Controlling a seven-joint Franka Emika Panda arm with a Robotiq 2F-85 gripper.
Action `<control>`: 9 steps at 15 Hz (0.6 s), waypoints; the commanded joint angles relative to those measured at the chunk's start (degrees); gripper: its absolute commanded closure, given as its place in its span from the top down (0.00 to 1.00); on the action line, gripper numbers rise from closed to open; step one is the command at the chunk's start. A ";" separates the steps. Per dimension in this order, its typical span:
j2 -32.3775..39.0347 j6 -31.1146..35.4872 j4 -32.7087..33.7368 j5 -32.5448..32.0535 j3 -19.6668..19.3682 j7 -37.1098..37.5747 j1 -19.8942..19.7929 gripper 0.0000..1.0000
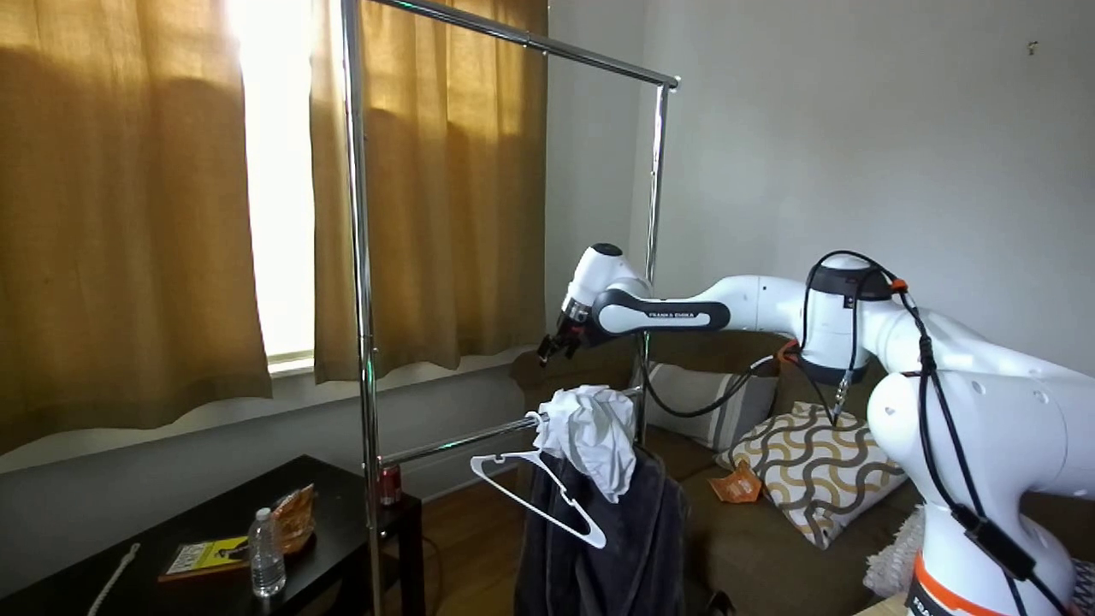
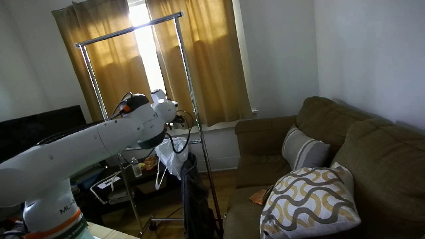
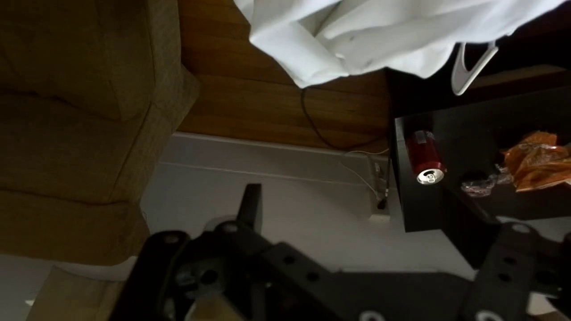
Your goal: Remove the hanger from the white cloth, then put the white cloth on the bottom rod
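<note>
Where the silver rack [image 1: 358,214] stands, one white cloth [image 1: 590,432] lies bunched over its bottom rod [image 1: 462,441]; one white hanger [image 1: 563,491] hangs just beside the cloth; one dark garment [image 1: 654,513] hangs lower, partly covered; gripper [image 1: 557,352], jaws spread, nothing between them, higher than the cloth and apart from it

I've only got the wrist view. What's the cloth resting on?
Observer: The bottom rod; an exterior view shows the cloth bunched over it.
Operator: Is the hanger out of it?
Observer: Looks so: both its shoulders show bare in that view, below the bottom rod.
Operator: How high is my claw?
Observer: Higher than the bottom rod, in both exterior views.
</note>
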 commanded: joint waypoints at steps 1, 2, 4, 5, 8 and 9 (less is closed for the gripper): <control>2.61 -2.16 -0.81 2.54 1.67 0.15 0.03 1.00; 3.43 -2.57 -1.24 2.99 2.18 -0.07 0.07 1.00; 4.87 -2.56 -1.72 3.58 3.15 0.26 0.22 1.00; 5.62 -2.62 -1.88 3.97 3.55 0.29 0.33 1.00; 8.98 -5.00 -4.84 5.80 4.19 0.49 -1.22 1.00; 9.46 -5.78 -5.70 7.31 4.79 -1.44 -1.99 1.00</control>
